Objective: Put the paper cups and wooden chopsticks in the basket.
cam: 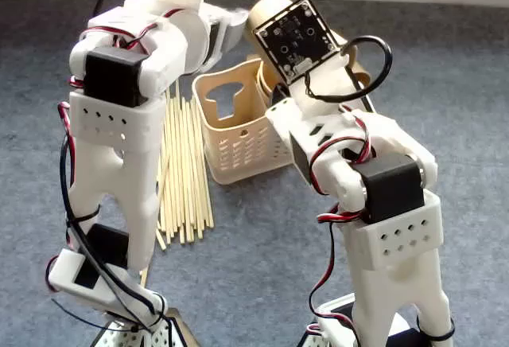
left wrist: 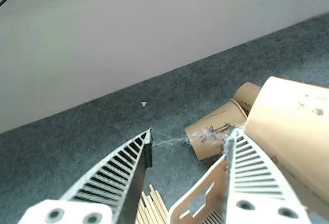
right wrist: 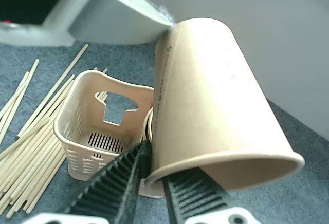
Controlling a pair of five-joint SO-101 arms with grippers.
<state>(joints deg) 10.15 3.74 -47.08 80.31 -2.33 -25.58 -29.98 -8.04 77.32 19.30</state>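
Right gripper (right wrist: 154, 175): black ribbed jaws pinched narrow on the rolled rim of a smooth tan paper cup (right wrist: 211, 106). The rim sits between them. The cup is tilted, its tapered base up, above the far side of the beige slotted plastic basket (right wrist: 85, 116) and not inside it. In the high view these jaws are hidden behind the wrist camera board.

Left gripper (left wrist: 190, 134): white ribbed jaws spread wide, nothing between them, above the basket's rim.

Basket: upright, a rounded rectangle with perforated walls and floor and a cut-out handle in one wall. The right arm covers one side of it in the high view.

Thin pale wooden chopsticks (cam: 183, 172): a loose flat sheaf just beside the basket, on the left arm's side. The arm hides part of it.

Two more tan paper cups (left wrist: 213, 131) lie on their sides beyond the basket. A finger and the held cup cut them off.

Grey fuzzy table cover (cam: 445, 108) lies under everything.
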